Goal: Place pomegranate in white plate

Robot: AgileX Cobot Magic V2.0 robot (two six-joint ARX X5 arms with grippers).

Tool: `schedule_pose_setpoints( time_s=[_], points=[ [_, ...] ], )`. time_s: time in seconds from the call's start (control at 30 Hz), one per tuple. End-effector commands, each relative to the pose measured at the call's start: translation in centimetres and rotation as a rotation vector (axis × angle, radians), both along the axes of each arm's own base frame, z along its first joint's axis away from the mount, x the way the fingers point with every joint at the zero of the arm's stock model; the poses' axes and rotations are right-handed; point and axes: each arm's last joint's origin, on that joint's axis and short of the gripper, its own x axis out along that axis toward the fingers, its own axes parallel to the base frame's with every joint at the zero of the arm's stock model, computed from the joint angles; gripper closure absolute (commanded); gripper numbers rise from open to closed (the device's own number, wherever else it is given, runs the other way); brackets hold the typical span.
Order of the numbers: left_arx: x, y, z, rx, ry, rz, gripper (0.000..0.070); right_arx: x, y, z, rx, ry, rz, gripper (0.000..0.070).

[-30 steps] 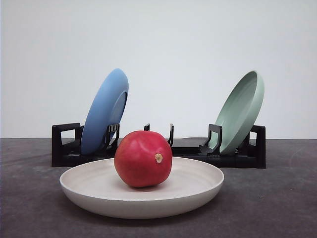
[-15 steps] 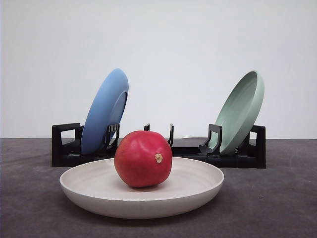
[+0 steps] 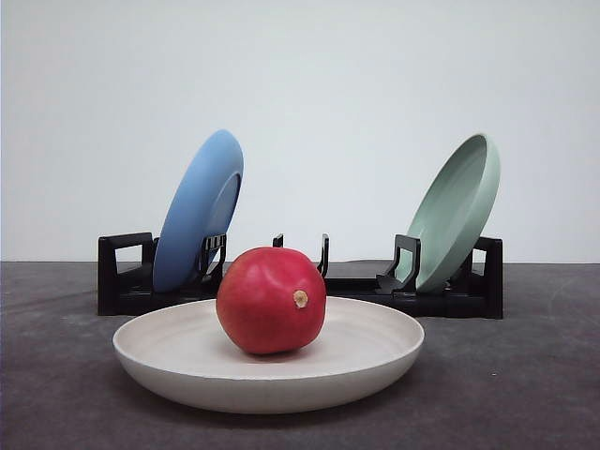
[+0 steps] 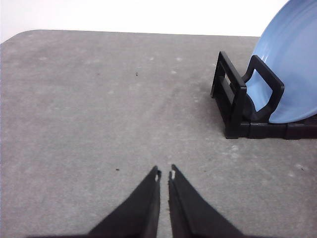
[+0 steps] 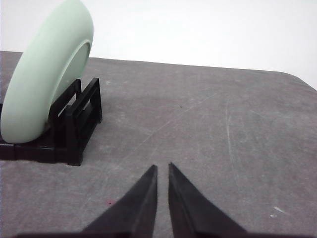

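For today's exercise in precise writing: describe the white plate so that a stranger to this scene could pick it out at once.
Find the black rack across the back of the grey table; a blue plate and a green plate lean in it. In front lies the white plate. It alone lies flat, and it holds a red pomegranate.

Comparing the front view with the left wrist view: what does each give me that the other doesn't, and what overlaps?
Front view alone: the pomegranate resting in the white plate, plus the pale green plate standing tilted at the rack's right end. Left wrist view alone: the left gripper, its fingers nearly together with nothing between them, above bare grey table. Shared: the blue plate leaning in the black rack, and the grey tabletop.
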Motion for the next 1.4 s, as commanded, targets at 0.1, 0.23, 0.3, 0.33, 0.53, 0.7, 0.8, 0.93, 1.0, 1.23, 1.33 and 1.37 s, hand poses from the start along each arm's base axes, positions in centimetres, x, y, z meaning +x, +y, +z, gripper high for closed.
schedule_pose_setpoints(
  time_s=[0.1,0.23,0.3,0.33,0.53,0.7,0.8,0.93,1.0,1.23,1.33,1.37],
  points=[
    [0.05,0.0,-0.3,-0.004,0.007,0.0,0.0689,0.03,-0.02,-0.01,0.009,-0.01,-0.003,0.0664],
    [0.05,0.0,-0.3,-0.004,0.007,0.0,0.0689,0.03,-0.02,-0.01,0.009,-0.01,-0.003,0.0664],
    [0.05,0.0,-0.3,-0.004,0.007,0.0,0.0689,0.03,-0.02,-0.01,0.009,-0.01,-0.003,0.0664],
    [0.05,0.0,-0.3,-0.004,0.007,0.0,0.0689,0.03,-0.02,-0.01,0.009,-0.01,-0.003,0.0664],
    [0.05,0.0,-0.3,-0.004,0.007,0.0,0.0689,0.03,-0.02,-0.01,0.009,-0.01,-0.003,0.0664],
    [0.05,0.0,-0.3,-0.004,0.007,0.0,0.0689,0.03,-0.02,-0.01,0.009,-0.01,-0.003,0.0664],
    [0.05,0.0,-0.3,-0.004,0.007,0.0,0.0689,0.03,-0.02,-0.01,0.009,-0.01,-0.003,0.0664],
    [0.05,0.0,-0.3,-0.004,0.007,0.0,0.0689,0.03,-0.02,-0.01,0.009,-0.01,-0.003,0.0664],
    [0.05,0.0,-0.3,-0.004,0.007,0.0,0.0689,0.03,-0.02,-0.01,0.009,-0.01,-0.003,0.0664],
    [0.05,0.0,-0.3,-0.004,0.007,0.0,0.0689,0.03,-0.02,-0.01,0.009,-0.01,-0.003,0.0664],
    [0.05,0.0,-0.3,-0.004,0.007,0.0,0.0689,0.03,-0.02,-0.01,0.009,-0.01,-0.003,0.0664],
    [0.05,0.0,-0.3,-0.004,0.007,0.0,0.0689,0.03,-0.02,-0.01,0.009,-0.01,-0.003,0.0664]
  ],
)
